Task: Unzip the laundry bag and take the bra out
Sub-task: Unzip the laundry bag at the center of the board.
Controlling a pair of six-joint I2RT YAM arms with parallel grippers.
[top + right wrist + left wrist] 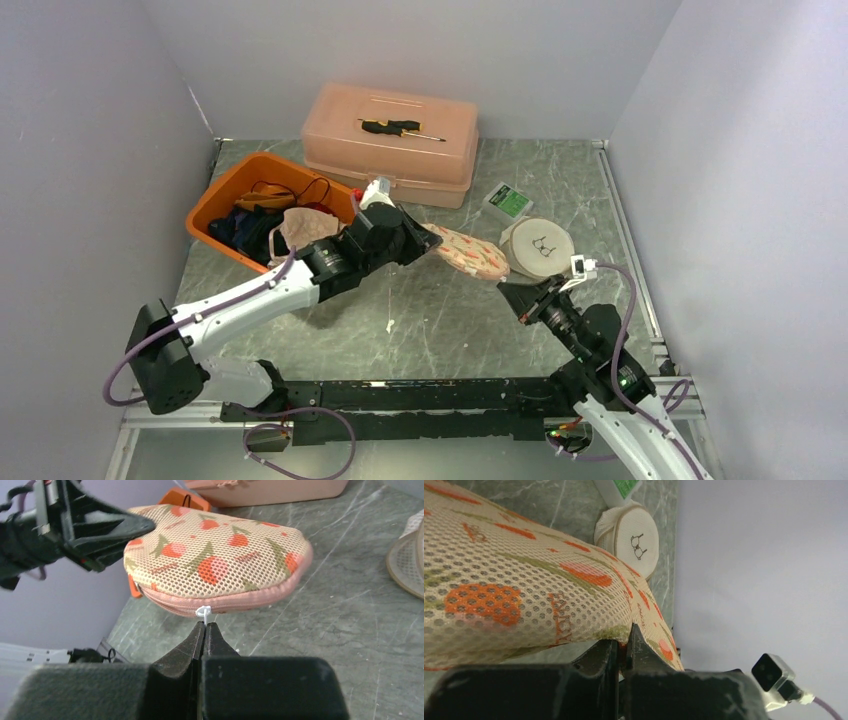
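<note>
**Orange Fruit Print on Grey-Green Stone**

The laundry bag (220, 565) is beige mesh printed with orange-red fruit and olive-green leaves. It is edged by a pink zip (250, 599) with a white zip pull (203, 612). The worktop (450, 320) is grey-green with pale veins. An orange bin (222, 190) sits upper left and a salmon-pink case (390, 150) top centre. At right is a cream round pouch (540, 247) with a black spectacles motif.

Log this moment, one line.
left gripper shut on laundry bag | right gripper shut on zipper pull | bag off table

An orange bin (212, 200) of clothes (250, 228) sits beside a pink case (420, 160) bearing a screwdriver (395, 127).
</note>
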